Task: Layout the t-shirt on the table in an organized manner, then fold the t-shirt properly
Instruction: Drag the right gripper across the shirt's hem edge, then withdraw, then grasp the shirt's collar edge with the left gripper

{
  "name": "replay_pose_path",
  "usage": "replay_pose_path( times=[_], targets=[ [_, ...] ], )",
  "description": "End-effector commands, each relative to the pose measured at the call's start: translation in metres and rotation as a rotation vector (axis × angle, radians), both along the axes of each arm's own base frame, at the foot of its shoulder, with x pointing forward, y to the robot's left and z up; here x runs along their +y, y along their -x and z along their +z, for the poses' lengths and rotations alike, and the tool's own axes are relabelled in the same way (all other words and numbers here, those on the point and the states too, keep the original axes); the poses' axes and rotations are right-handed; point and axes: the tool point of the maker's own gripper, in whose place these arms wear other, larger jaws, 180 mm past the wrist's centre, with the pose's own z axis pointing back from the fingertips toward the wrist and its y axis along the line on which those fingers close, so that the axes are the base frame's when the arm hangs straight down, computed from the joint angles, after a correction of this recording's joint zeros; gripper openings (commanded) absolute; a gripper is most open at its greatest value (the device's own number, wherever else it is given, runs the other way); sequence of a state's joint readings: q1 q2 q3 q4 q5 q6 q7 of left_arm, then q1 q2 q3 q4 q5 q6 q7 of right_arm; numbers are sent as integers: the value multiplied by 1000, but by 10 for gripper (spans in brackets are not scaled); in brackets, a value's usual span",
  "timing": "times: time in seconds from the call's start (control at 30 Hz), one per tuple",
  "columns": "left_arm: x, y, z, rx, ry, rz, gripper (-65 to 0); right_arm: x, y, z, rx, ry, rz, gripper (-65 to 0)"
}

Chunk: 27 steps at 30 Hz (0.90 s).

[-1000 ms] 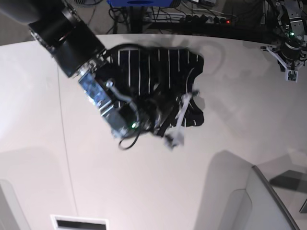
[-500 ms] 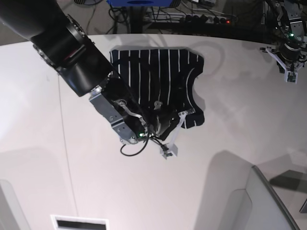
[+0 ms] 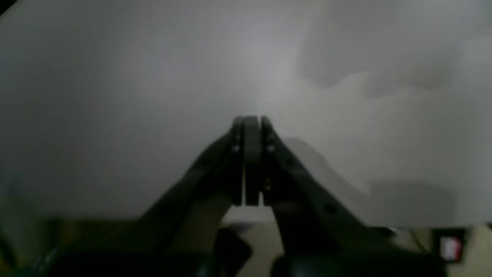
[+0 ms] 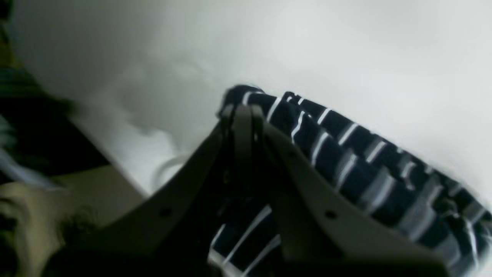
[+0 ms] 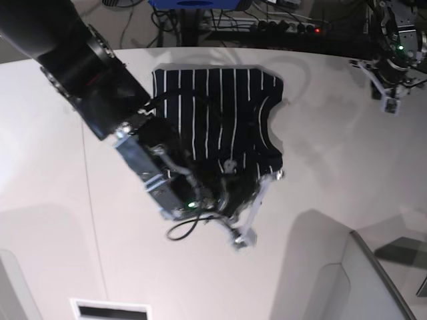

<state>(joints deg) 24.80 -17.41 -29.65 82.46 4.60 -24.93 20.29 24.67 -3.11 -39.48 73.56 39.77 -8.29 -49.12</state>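
The dark t-shirt (image 5: 220, 113) with thin white stripes lies mostly flat on the white table (image 5: 333, 167), toward the far edge. My right gripper (image 5: 270, 177) reaches in from the left and is shut at the shirt's near-right corner. In the right wrist view the right gripper (image 4: 243, 109) has its jaws together, with the t-shirt (image 4: 346, 154) running under and to the right. My left gripper (image 5: 389, 103) hangs far off at the back right. It is shut on nothing above the bare table (image 3: 115, 77), as the left gripper (image 3: 251, 119) shows in its wrist view.
Cables and a power strip (image 5: 267, 23) lie behind the table's far edge. A grey curved object (image 5: 360, 280) stands at the near right. A white slot (image 5: 110, 310) sits at the bottom left. A thin seam (image 5: 90, 200) runs down the tabletop.
My right gripper has moved toward the near edge, while the shirt's corner has stayed in place. The shirt lies spread out about as before. The left gripper has shifted slightly left.
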Motion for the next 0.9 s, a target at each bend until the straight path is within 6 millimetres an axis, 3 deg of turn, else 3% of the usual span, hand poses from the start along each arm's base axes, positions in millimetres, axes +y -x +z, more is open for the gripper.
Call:
replay_pose_path(
  times=[0.0,0.1,0.2,0.37,0.5,0.6,0.7,0.77,0.87],
  targets=[
    [6,-6,10,-29,-22,0,-650,-18,-5,12,-12,-6,-53,-648],
    [-10,-20,16,-66,1,-25,-650,-63,4,31,-19,-69,-203,-648],
    [-56,-32,17,-68,86,-169,-650,-121,17,33,-41,-101,-372,-648],
    [-103,-57,41,-146,285,-236,-650,-204,52,-10,9,-26,-578,-648],
    [-113,-73,56,-147,454,-201,-650,-228,82,-48,42,50,-550,-648],
    [-123,-83,73,-208,574,-199,-336,-238,103,-71,84,84,-572,-648],
    [-138,-87,79,-232,646,-213,-86,-239,116,-84,116,99,-577,-648],
    [-165,-88,73,-196,679,-279,-10,-239,122,-90,133,103,-580,-648],
    [-194,-81,46,-105,750,-305,-21,-240,128,-94,149,110,-580,-648]
  ],
)
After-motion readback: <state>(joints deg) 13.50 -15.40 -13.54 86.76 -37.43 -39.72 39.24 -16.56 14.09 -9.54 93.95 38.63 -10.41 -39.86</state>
